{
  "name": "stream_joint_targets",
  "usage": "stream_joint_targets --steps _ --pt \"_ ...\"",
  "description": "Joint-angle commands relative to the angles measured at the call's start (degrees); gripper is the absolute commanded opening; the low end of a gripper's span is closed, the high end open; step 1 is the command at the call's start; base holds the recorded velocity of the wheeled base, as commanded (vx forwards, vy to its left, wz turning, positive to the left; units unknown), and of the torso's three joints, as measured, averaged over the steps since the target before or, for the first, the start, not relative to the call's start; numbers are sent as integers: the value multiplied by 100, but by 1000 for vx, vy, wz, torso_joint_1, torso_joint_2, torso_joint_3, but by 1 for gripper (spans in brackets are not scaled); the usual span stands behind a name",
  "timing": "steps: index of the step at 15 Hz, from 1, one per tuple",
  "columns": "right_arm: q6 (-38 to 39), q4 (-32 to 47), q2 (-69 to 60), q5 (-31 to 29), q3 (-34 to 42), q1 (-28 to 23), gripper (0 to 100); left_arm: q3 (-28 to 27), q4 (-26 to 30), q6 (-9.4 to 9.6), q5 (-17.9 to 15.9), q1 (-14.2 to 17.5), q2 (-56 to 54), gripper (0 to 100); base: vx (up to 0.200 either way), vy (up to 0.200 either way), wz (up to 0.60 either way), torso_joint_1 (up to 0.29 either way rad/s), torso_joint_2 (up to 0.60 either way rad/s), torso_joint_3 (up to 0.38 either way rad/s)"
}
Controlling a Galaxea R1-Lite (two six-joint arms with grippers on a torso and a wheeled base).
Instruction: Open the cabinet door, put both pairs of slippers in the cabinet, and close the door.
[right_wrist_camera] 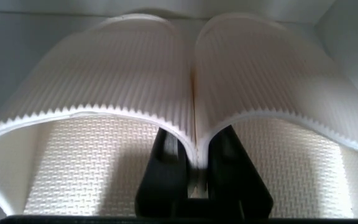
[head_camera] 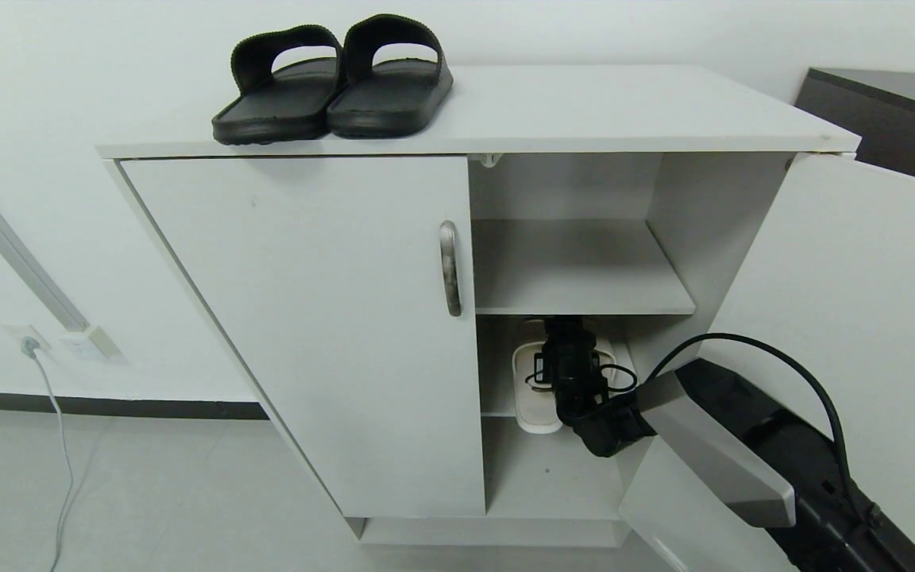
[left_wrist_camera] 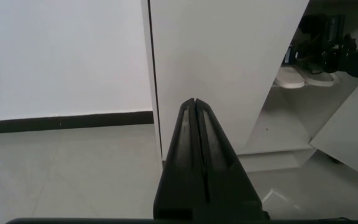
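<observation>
The right tool (right_wrist_camera: 194, 149) pinched the white slippers (right_wrist_camera: 98, 81) together inside the cabinet (head_camera: 624, 111). The left tool (left_wrist_camera: 194, 106) was clenched, empty. The black slippers (head_camera: 334, 79) sat on top.

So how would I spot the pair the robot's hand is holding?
Look at the white cabinet, its right door open. Just below its upper shelf lies a white pair of slippers, their inner straps pinched in the right hand. The other pair is black, up on top.

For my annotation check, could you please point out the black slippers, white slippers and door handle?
black slippers (head_camera: 386, 87), head view, on one footbed.
white slippers (right_wrist_camera: 104, 81), right wrist view, on a ribbed strap.
door handle (head_camera: 449, 268), head view, middle of its bar.
</observation>
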Motion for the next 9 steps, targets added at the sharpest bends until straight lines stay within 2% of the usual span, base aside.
stream_joint_targets --steps 1,2,5,9 --pt "4 11 54 -11 -43 11 0 1 -6 0 -2 -1 7 0 0 0 0 0 0 0" --pt "4 11 54 -11 -34 11 100 1 -6 0 -2 -1 7 0 0 0 0 0 0 0" --pt "4 -24 28 -29 150 20 100 9 2 0 -2 -1 7 0 0 0 0 0 0 0" --pt "13 -411 -482 -38 1029 152 100 1 -6 0 -2 -1 7 0 0 0 0 0 0 0"
